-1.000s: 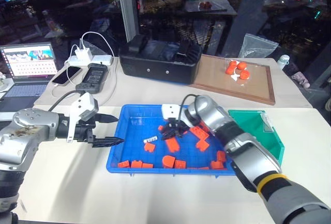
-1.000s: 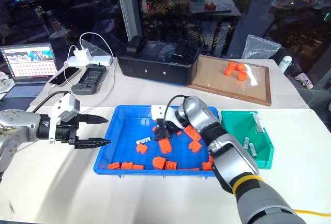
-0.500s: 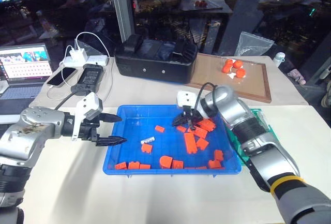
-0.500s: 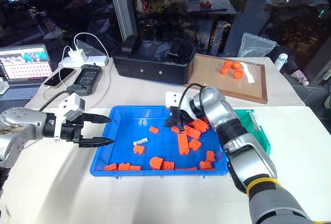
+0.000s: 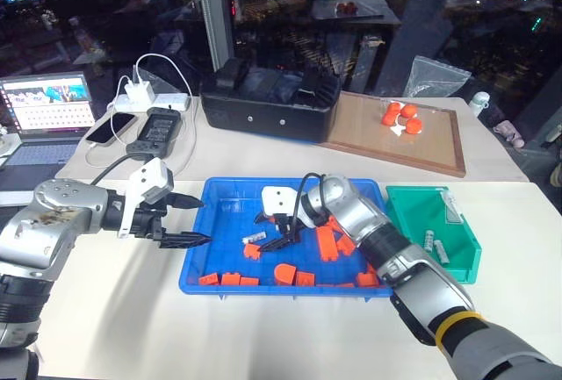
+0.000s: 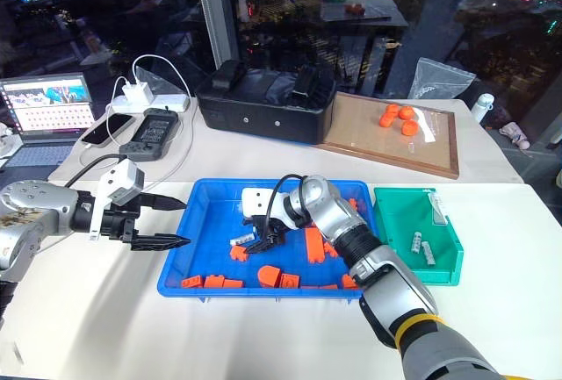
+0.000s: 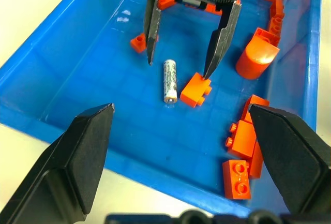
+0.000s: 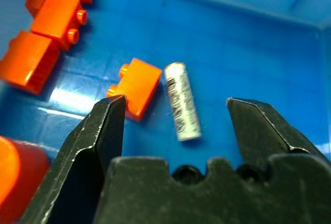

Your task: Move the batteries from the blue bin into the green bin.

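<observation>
Right pincer astride battery, lengthwise between fingers

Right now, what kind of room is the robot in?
Probably an office or lab at night: a white table holding a laptop, charging gadgets and sorting bins, beside a big dark window.

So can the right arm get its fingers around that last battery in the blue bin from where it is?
Probably yes. The right gripper is open, its fingers straddling the battery in the blue bin; only a small orange block lies close beside it.
</observation>
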Robot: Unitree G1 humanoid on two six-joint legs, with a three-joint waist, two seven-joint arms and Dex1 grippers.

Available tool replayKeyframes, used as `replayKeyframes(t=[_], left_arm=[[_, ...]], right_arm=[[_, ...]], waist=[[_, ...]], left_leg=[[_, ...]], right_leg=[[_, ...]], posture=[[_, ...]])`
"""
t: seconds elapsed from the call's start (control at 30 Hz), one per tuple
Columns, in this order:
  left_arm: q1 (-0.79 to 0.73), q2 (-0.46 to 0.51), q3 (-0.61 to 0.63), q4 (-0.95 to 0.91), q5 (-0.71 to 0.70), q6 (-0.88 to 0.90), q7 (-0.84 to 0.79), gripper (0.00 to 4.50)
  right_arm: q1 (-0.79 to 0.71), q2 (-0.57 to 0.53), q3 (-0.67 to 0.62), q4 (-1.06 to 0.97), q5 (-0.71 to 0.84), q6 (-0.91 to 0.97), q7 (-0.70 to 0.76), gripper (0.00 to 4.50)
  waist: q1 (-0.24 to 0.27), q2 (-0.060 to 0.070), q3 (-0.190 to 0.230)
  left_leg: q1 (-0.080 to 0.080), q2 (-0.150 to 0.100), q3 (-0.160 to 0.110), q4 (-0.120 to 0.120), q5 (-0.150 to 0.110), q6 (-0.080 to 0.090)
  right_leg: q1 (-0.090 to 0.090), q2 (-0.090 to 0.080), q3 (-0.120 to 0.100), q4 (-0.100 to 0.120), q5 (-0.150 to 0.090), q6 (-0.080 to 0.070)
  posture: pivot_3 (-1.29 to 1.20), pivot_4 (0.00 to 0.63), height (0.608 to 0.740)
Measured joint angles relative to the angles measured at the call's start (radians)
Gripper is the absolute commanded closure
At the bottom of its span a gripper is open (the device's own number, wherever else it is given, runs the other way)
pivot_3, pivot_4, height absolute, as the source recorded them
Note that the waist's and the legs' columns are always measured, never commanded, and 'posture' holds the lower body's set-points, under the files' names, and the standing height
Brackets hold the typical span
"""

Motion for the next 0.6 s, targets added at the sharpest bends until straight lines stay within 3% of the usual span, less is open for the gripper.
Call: replayKeyframes(t=[0.07, 0.43, 0.6], left_arm=[[0.007, 0.003, 0.001, -0.009, 0.000, 0.001, 0.000, 0.00], [0.021, 0.004, 0.006, -0.018, -0.001, 0.005, 0.005, 0.00], [0.021, 0.004, 0.007, -0.019, -0.001, 0.005, 0.006, 0.00]], right_arm=[[-0.014, 0.017, -0.002, 0.043, 0.000, -0.032, -0.010, 0.85], [-0.047, 0.081, -0.009, 0.219, -0.010, -0.091, -0.021, 4.17], [-0.053, 0.080, -0.011, 0.229, -0.010, -0.093, -0.007, 4.16]], waist=[[-0.002, 0.000, 0.000], [-0.001, -0.001, -0.001], [-0.001, -0.001, -0.001]], left_leg=[[0.000, 0.000, 0.000, 0.000, 0.000, 0.000], [0.004, 0.000, 0.000, -0.001, 0.000, 0.000], [0.004, 0.000, -0.001, -0.002, 0.000, 0.000]], right_leg=[[0.000, 0.000, 0.000, 0.000, 0.000, 0.000], [0.000, -0.001, 0.000, 0.000, 0.000, -0.001], [0.000, -0.001, 0.000, 0.000, 0.000, -0.001]], posture=[[0.00, 0.150, 0.740], [0.00, 0.150, 0.740], [0.00, 0.150, 0.740]])
